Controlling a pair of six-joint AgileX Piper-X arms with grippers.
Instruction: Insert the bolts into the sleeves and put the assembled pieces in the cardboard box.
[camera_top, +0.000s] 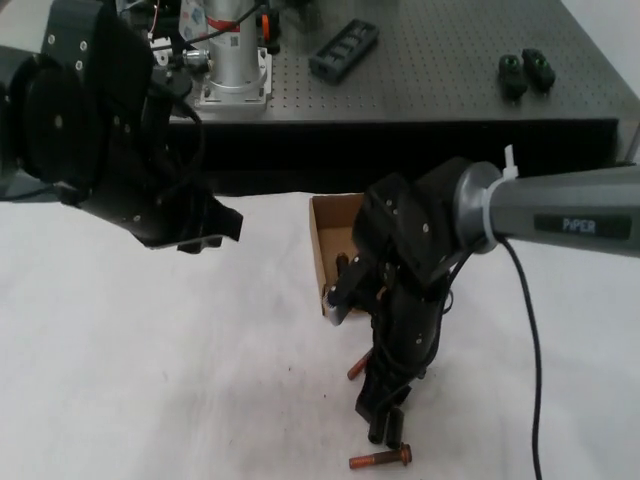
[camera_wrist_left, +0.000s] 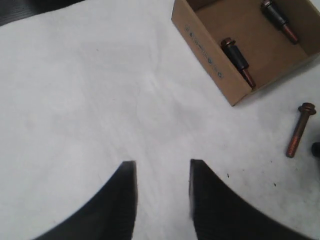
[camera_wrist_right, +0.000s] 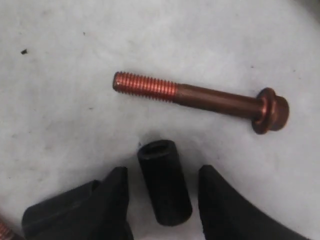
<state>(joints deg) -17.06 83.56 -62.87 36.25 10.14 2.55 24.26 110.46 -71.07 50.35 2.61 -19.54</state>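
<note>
Covering the worktop (camera_top: 150, 380) is a white cloth. The cardboard box (camera_wrist_left: 210, 60) sits open-topped on it w/ two assembled pieces (camera_wrist_left: 235, 55) inside, lying apart. L gripper (camera_wrist_left: 162, 200) hangs over bare cloth near the box, fingers parted, nothing held. R gripper (camera_wrist_right: 162, 171) is low at the cloth in front of the box, fingers spread either side of a black sleeve (camera_wrist_right: 165, 195) lying flat, gaps both sides, not clamped. A copper bolt (camera_wrist_right: 200, 97) lies just beside the sleeve, not touching. The second bolt (camera_top: 358, 369) is btwn R gripper & box
</note>
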